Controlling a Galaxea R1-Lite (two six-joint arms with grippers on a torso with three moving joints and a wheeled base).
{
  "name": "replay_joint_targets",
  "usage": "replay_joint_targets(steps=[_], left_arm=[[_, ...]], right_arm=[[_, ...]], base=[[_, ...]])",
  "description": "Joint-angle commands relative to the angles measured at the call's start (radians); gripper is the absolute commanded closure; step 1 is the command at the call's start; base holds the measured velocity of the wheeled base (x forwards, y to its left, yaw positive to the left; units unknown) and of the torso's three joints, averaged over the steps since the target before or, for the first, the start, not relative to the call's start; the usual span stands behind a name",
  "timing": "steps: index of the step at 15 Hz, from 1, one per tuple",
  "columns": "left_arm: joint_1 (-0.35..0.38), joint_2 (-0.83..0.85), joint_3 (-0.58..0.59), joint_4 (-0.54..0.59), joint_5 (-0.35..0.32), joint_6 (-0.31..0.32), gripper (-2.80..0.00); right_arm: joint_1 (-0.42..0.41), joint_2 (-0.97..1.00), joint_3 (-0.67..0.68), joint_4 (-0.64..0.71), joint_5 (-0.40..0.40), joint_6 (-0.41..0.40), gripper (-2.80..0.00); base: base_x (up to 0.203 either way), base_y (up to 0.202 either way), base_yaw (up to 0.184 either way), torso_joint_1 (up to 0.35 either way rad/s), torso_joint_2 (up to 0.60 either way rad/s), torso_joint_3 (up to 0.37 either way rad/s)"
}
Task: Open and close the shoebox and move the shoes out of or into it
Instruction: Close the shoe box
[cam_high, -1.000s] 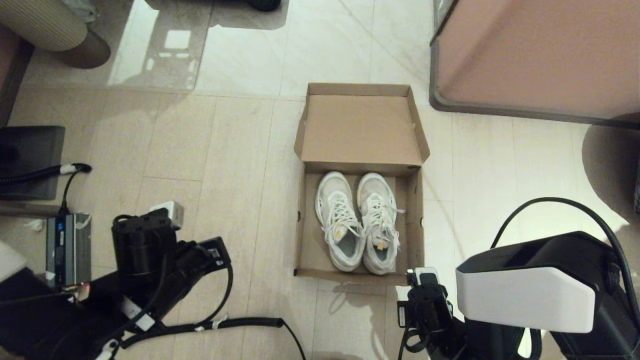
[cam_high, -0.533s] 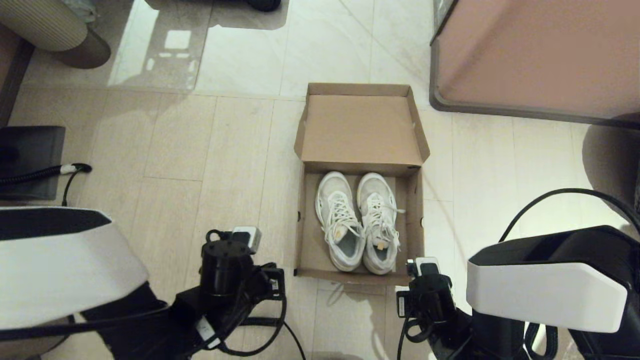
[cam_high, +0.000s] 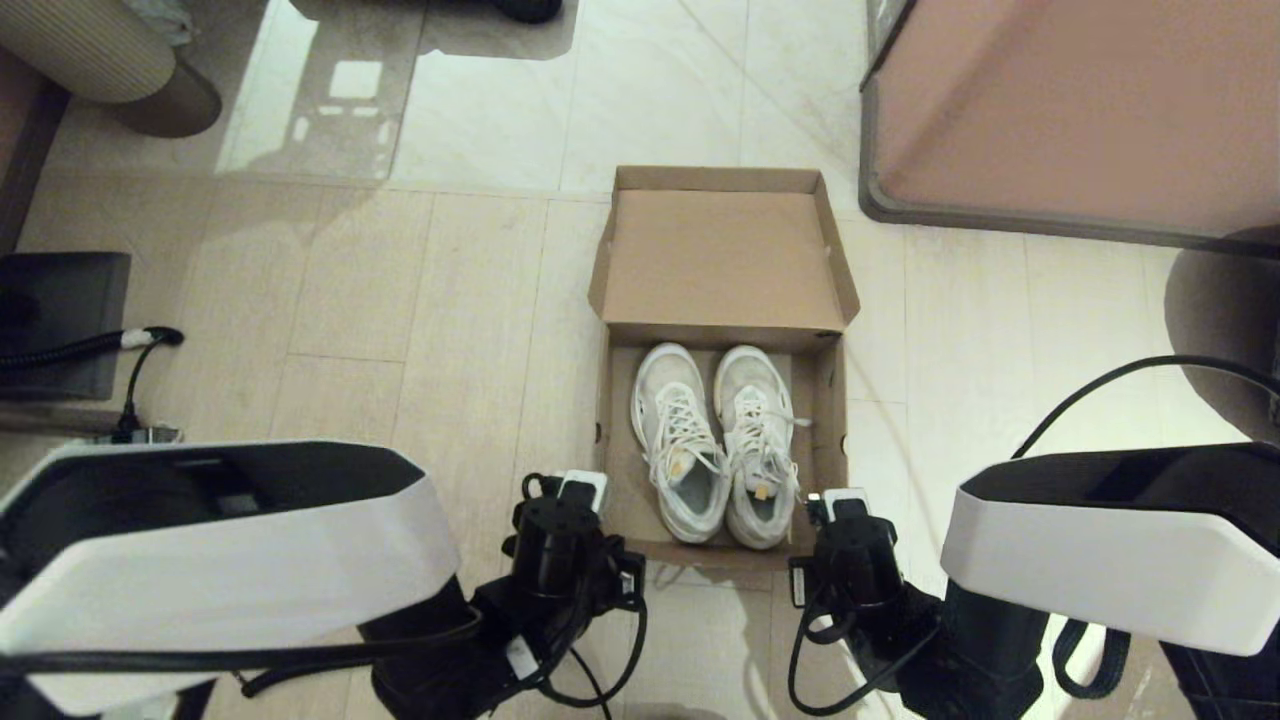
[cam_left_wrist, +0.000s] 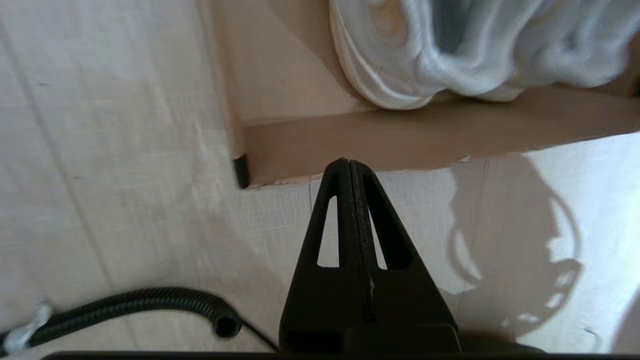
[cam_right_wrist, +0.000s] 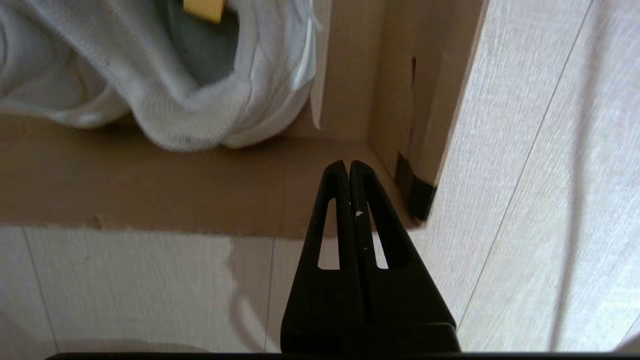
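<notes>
The brown cardboard shoebox (cam_high: 617, 470) stands open on the floor, its lid (cam_high: 722, 255) folded back on the far side. Both white sneakers (cam_high: 680, 445) (cam_high: 757, 450) lie inside side by side, toes towards the lid. My left gripper (cam_left_wrist: 348, 162) is shut and empty, hanging just outside the box's near wall (cam_left_wrist: 400, 140) by its near-left corner, with a shoe heel (cam_left_wrist: 400, 75) beyond. Above the near wall (cam_right_wrist: 150, 175), close to the taped near-right corner (cam_right_wrist: 415, 192), my right gripper (cam_right_wrist: 347, 164) is shut and empty, next to the other heel (cam_right_wrist: 210, 110).
A pink-brown piece of furniture with a grey edge (cam_high: 1070, 110) stands at the back right. A black box with a cable (cam_high: 60, 320) sits at the left, a ribbed round object (cam_high: 90, 50) at the top left. A corrugated black cable (cam_left_wrist: 150, 300) lies on the floor near my left gripper.
My left arm has swung in from the far left to the box's near-left corner. My right arm has edged forward to the near-right corner. Box and shoes have not moved.
</notes>
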Motion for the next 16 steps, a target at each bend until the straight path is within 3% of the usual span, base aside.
replay_joint_targets(steps=[1, 4, 8, 16], left_arm=[[-0.005, 0.107, -0.047, -0.006, 0.006, 0.000, 0.00], [0.015, 0.183, -0.130, -0.002, 0.053, -0.006, 0.00], [0.072, 0.226, -0.196, 0.005, 0.057, -0.002, 0.00], [0.101, 0.203, -0.153, 0.072, 0.066, 0.008, 0.00]], right_arm=[[-0.006, -0.004, -0.008, -0.005, -0.006, 0.001, 0.00], [-0.026, -0.038, 0.020, -0.005, -0.008, 0.001, 0.00], [-0.032, -0.050, 0.004, 0.029, -0.021, -0.005, 0.00], [-0.076, -0.011, -0.048, 0.049, -0.011, 0.001, 0.00]], base=[[0.000, 0.000, 0.000, 0.000, 0.00, 0.000], [0.000, 0.000, 0.000, 0.000, 0.00, 0.000], [0.000, 0.000, 0.000, 0.000, 0.00, 0.000], [0.000, 0.000, 0.000, 0.000, 0.00, 0.000]])
